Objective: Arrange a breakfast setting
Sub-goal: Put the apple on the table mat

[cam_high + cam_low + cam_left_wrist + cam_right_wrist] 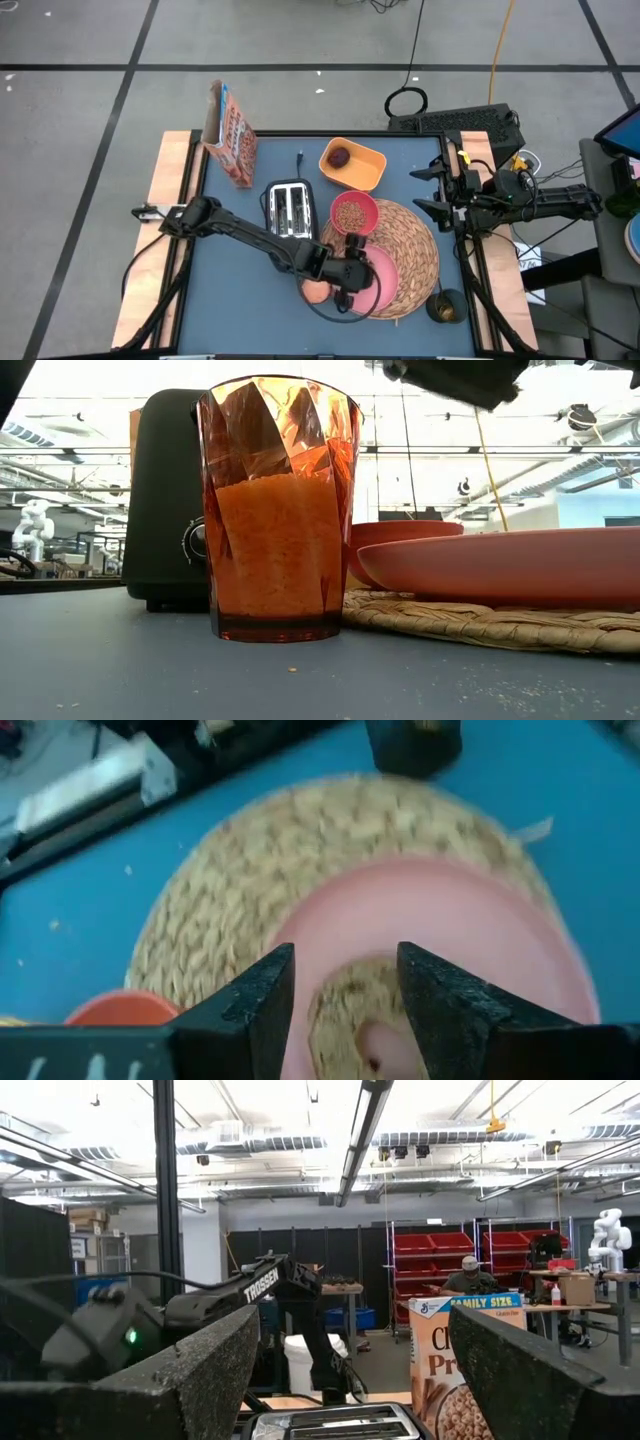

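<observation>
The round woven straw placemat (410,250) lies at the table's right near side. The flat pink plate (382,285) rests on its near left part, and the pink bowl (354,213), filled with cereal, on its far left edge. The brown ring-shaped bread (350,1015) lies on the plate (450,920). My left gripper (350,268) is part open well above the bread, its fingers (262,995) not around it. The dark-red fruit (340,157) sits in a yellow bowl (365,170) at the far side. My right gripper (350,1380) is open and empty at the table's right edge. My left gripper is high over the plate, tilted, with no finger beside the ring. The bread lies flat on the plate. Plate shows between one finger and the bread's edge (318,1010). Neither finger touches it.
A black toaster (290,210) stands mid-table and a cereal box (230,130) at the far left. An orange tumbler (275,510) stands beside the plate's left edge. A small dark object (445,305) sits at the near right corner.
</observation>
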`<state>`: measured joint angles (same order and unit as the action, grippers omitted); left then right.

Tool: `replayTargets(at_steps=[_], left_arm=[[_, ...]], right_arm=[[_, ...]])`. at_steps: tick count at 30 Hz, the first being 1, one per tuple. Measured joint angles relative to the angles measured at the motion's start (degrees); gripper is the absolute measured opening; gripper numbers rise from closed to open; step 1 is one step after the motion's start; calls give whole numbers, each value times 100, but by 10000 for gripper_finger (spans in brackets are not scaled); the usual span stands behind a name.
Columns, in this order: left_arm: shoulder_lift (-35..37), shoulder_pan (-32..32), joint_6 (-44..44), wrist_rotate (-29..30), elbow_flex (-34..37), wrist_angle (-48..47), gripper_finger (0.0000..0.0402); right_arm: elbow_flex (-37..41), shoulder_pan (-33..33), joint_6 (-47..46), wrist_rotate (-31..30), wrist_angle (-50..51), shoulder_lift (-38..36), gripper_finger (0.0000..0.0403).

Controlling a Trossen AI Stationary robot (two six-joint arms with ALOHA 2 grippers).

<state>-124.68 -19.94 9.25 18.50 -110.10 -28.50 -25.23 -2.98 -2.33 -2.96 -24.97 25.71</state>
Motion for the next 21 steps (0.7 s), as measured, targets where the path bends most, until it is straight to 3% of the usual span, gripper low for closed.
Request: replayTargets(at_steps=[5,11,16,21], left_arm=[[287,44,-239,-4,0,156,184],[1021,267,-533,0,0,-438,184],[1714,575,-716,-4,0,-1009,184],[2173,1048,-829,0,0,-1566,184]], right_arm=[[0,0,-80,-20,47,1,320],[-3,0,-238,-36,99,91,320],[-304,9,-236,-602,199,439,320],[-897,201,504,-1066,692,1048,320]])
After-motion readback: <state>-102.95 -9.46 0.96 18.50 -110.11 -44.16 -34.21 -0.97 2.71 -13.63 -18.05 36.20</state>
